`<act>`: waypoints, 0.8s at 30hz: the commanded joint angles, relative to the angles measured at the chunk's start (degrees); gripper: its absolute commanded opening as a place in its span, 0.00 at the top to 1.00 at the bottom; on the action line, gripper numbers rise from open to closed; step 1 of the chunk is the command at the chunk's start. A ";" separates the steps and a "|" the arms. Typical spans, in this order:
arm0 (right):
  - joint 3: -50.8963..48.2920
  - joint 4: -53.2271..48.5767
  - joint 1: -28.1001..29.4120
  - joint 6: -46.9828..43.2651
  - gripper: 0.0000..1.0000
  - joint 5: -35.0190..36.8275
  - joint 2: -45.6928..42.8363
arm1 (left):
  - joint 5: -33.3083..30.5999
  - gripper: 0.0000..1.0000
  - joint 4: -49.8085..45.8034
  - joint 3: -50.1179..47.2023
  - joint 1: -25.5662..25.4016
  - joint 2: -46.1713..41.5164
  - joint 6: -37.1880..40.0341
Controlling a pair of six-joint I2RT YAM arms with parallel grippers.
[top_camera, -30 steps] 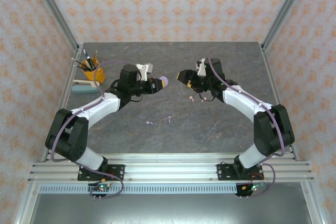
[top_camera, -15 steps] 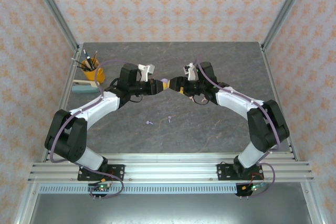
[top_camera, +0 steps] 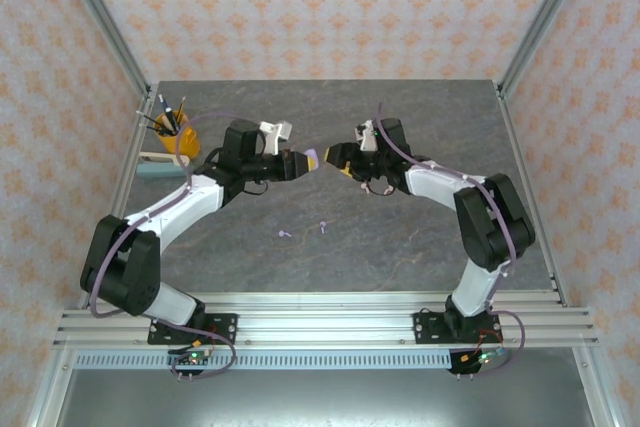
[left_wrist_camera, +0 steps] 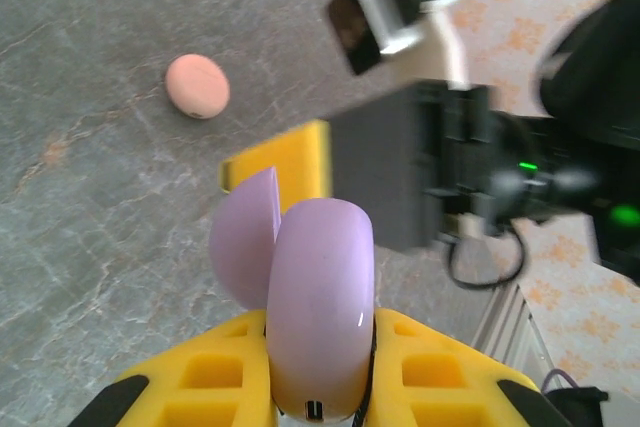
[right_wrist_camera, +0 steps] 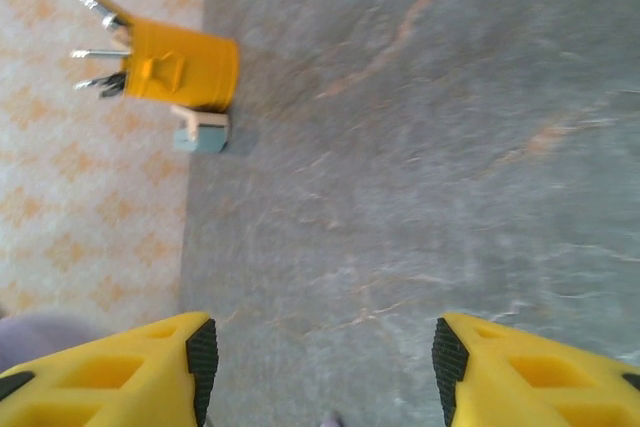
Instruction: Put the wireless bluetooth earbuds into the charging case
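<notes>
We see left hand [top_camera: 302, 161] clamping lilac rounded plastic charging case [left_wrist_camera: 318, 297], lid ajar. Opposite, right hand [top_camera: 336, 154] spread wide. Tiny lilac stemmed earbud [top_camera: 323, 225] on counter [top_camera: 430, 247], below both hands at frame centre; right hand free.

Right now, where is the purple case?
The purple case is pinched in the left gripper, above the middle of the table. The open right gripper is right in front of it.
</notes>
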 commanded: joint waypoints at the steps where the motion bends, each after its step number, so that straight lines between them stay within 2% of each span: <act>1: 0.62 2.84 -0.40 1.75 0.40 1.10 -0.72 | 1.74 0.90 -1.12 0.29 -0.27 -2.54 2.31; 6: -2.16 1.30 -0.85 0.90 0.41 0.50 -6.28 | 1.99 0.90 -0.91 0.38 -0.23 -2.30 2.66; 11: -5.21 5.83 -0.85 2.86 0.43 -4.19 -10.03 | 3.09 0.90 0.25 1.12 -0.18 -0.68 2.27; 17: -5.16 10.03 -0.26 5.29 0.49 -7.36 -9.67 | 4.69 0.90 3.56 1.47 -0.19 0.78 0.03; 24: -3.69 10.02 1.50 5.16 0.56 -7.51 -8.05 | 4.90 0.90 4.68 1.74 -0.21 1.05 -0.86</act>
